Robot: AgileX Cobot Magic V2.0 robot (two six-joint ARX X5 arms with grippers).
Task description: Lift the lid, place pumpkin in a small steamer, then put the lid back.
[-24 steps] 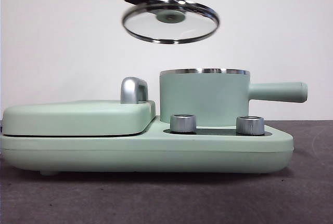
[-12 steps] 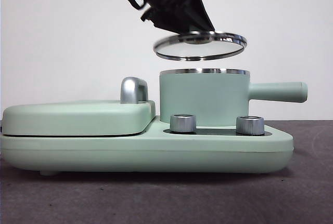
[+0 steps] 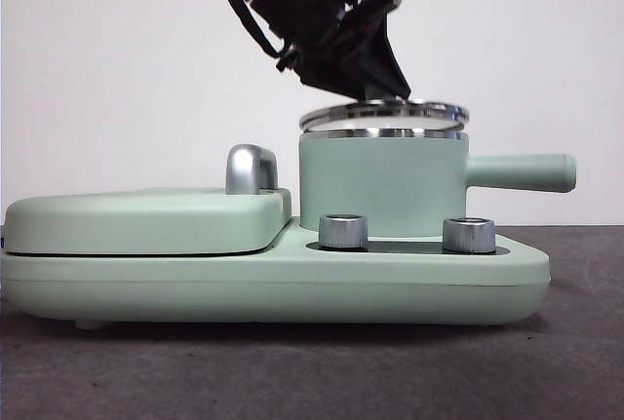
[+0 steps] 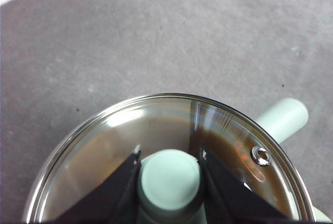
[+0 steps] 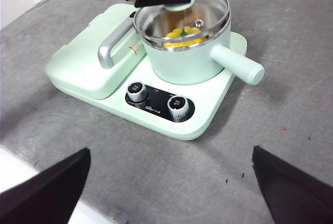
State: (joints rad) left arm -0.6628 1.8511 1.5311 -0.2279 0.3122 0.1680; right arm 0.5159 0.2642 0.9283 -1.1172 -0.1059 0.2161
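While the lid (image 3: pixel 383 113) is held just above the small steamer (image 3: pixel 382 186), the knob is pinched between the 2 jaws of the left gripper (image 4: pixel 169 157). The pumpkin (image 5: pixel 179 37) is seen through the glass, already inside the pot directly below the gripper. The lid's steel rim looks nearly level and close to the pot rim, though full seating cannot be confirmed. Lowering should be finished straight down, rim centred on rim, and release made only once contact is even all round. The right gripper (image 5: pixel 169 182) is spread wide, waiting well apart.
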